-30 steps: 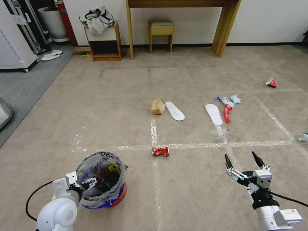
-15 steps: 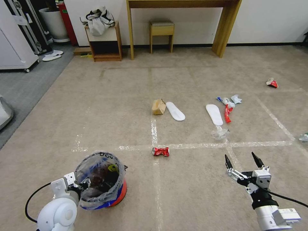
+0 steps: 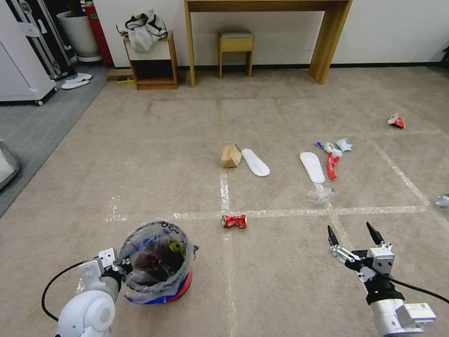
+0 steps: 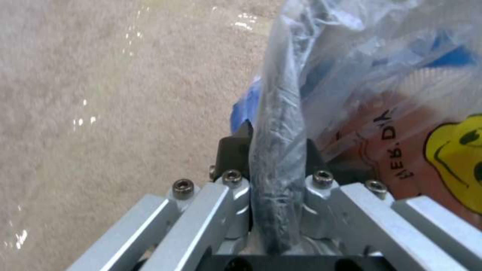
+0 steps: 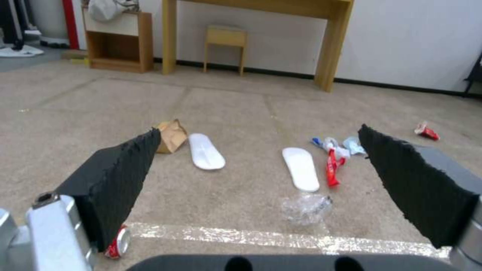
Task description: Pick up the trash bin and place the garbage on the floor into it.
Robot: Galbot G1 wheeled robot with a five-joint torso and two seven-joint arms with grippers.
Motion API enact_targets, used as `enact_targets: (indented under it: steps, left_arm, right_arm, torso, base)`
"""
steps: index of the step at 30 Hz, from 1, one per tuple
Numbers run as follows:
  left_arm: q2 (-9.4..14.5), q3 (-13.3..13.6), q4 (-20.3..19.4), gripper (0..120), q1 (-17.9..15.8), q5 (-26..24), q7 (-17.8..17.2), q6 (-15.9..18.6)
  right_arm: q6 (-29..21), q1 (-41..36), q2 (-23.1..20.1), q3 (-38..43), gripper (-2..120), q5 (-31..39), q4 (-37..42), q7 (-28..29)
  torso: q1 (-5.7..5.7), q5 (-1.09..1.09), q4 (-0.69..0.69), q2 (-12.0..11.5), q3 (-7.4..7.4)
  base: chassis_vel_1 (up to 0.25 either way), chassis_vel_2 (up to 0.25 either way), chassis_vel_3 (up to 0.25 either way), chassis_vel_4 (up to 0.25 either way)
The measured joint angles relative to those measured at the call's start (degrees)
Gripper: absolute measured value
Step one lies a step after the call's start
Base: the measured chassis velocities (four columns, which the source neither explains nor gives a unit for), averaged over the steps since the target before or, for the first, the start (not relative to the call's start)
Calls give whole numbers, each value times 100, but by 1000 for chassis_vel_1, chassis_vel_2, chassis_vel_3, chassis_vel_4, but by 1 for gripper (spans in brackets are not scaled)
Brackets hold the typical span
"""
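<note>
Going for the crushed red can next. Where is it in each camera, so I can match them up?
Head view: crushed red can at centre, on the tape crossing.
Right wrist view: low, at, half hidden behind a finger of the open right gripper.
Left wrist view: faces the trash bin, its bag rim pinched by the left gripper, away from the can.
Shared landmark: brown paper bag, beyond the can, at.
</note>
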Motion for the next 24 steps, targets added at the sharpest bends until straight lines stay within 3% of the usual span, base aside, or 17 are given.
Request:
enact_targets:
  steps: [11, 24]
  left_arm:
    - [-64, -55, -23, 6, 54, 464, 318, -343]
    - [-114, -354, -807, 3, 324, 622, 772, -689]
  right_arm:
    - [0, -2, -17, -13, 100, 1, 71, 6]
    - [-5, 9, -96, 133, 100, 154, 306, 37]
  torso:
    - [0, -1, -2, -2, 2]
    - [1, 6, -1, -2, -1]
  base:
    - [0, 0, 0, 0]
    - [0, 0, 0, 0]
